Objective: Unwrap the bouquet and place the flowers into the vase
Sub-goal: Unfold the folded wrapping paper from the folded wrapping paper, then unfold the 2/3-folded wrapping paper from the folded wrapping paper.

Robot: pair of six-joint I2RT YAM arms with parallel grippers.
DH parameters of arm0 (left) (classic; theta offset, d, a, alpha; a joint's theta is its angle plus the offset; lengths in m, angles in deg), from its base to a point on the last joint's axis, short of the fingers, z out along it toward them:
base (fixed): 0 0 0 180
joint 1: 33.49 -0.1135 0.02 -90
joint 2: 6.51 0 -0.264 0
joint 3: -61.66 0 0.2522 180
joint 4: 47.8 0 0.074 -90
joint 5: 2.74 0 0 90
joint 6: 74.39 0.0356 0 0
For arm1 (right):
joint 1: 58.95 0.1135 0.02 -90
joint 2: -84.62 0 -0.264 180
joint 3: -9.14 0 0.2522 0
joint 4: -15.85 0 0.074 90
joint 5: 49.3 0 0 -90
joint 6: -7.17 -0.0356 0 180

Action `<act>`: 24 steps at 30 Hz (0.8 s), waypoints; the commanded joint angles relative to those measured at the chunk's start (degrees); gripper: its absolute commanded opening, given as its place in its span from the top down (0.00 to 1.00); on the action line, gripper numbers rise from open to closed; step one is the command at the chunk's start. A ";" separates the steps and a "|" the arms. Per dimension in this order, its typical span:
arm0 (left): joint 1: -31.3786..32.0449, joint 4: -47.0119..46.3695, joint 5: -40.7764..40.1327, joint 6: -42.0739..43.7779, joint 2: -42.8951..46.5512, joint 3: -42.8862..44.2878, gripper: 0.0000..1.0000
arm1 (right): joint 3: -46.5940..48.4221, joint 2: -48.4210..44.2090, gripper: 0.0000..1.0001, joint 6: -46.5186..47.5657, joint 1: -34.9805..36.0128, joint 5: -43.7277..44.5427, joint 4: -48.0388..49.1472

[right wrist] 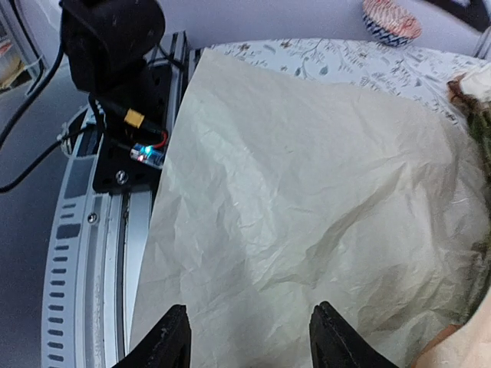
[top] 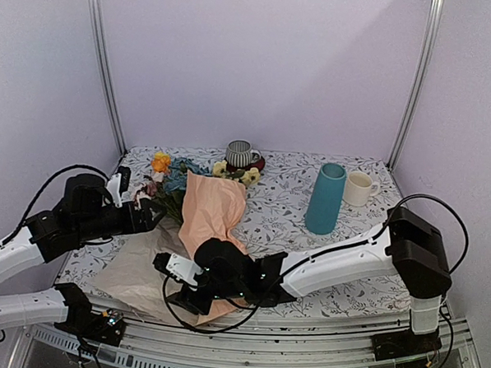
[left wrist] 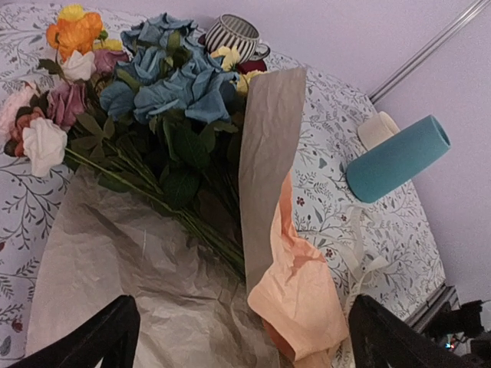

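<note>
The bouquet (top: 196, 218) is lying on the left half of the table (top: 293, 228), its wrapping spread open. The flowers (left wrist: 165, 84) are pointing toward the far left corner: blue blooms in the middle, an orange one and pink and cream ones at the outer side, green stems running back toward the near edge. The peach-pink paper (left wrist: 295, 291) is folding over along the right side of the stems, with a cream ribbon (left wrist: 357, 253) trailing beside it. A crinkled tan sheet (right wrist: 307, 199) is lying under the stems and reaching the near edge.

The left gripper (left wrist: 245, 326) is hovering over the stem end, its fingers spread wide and holding nothing. The right gripper (right wrist: 250, 322) is hanging over the tan sheet by the near edge, fingers apart.

The vase (top: 325, 198) is standing upright on the right half, toward the far edge, with a cream mug (top: 359, 188) just beside it. A striped cup (top: 240, 153) is sitting at the middle of the far edge.
</note>
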 commanded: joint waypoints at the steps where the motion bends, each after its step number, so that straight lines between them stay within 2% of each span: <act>1: -2.61 -5.08 8.00 -1.98 -1.07 -2.20 0.03 | -4.75 -5.89 0.44 -0.81 -0.43 9.07 6.15; 6: -4.49 -10.04 12.64 -1.84 -2.67 -5.31 0.06 | -9.14 -9.94 0.43 -2.39 -1.86 16.25 8.39; 11: -4.91 -15.35 17.59 0.31 -6.32 -7.82 0.03 | -14.79 -15.30 0.42 -9.27 -6.01 16.52 10.66; 24: -4.81 -19.16 17.17 3.38 -18.58 -5.46 0.04 | -21.86 -19.58 0.42 -14.29 -10.77 19.95 12.84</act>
